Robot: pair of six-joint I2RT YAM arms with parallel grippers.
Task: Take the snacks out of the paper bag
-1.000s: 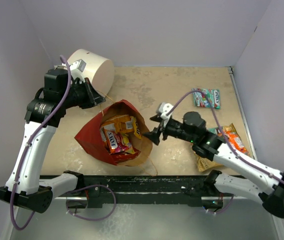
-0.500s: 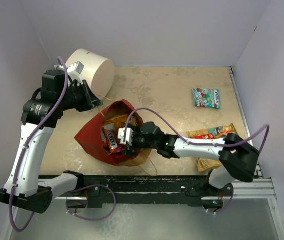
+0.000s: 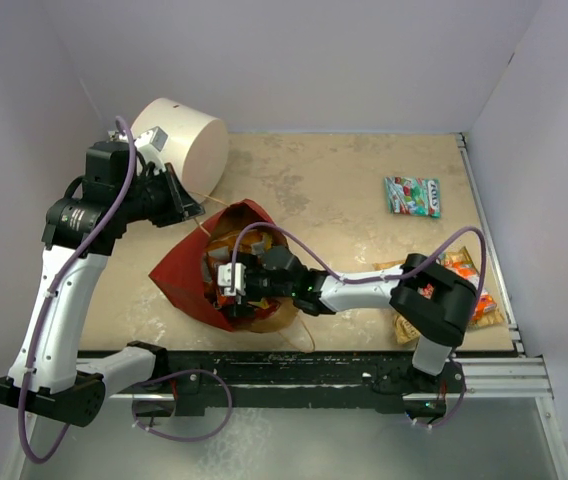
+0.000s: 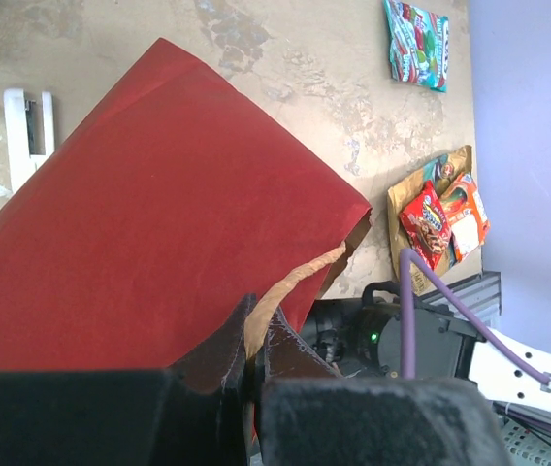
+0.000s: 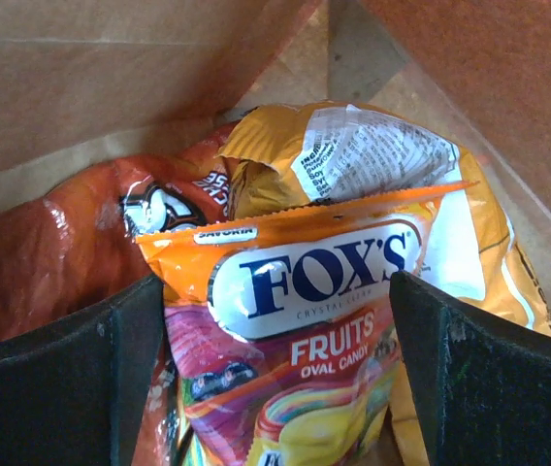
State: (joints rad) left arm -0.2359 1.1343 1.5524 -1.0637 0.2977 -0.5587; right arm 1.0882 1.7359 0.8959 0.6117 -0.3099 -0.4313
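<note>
- Inside the bag point(image 4: 159, 214), the right gripper point(image 5: 275, 291) is spread, fingers flanking a crinkled orange Fox's packet point(image 5: 305, 262).
- The left gripper point(image 4: 254, 340) pinches the bag's handle.

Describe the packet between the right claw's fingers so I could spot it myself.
Look inside the red paper bag lying open on the table, where the right gripper reaches in. Between its open fingers sits an orange packet with a white oval reading FOX'S in dark blue. The yellow-orange packet behind and the darker one beside it lack that oval.
</note>
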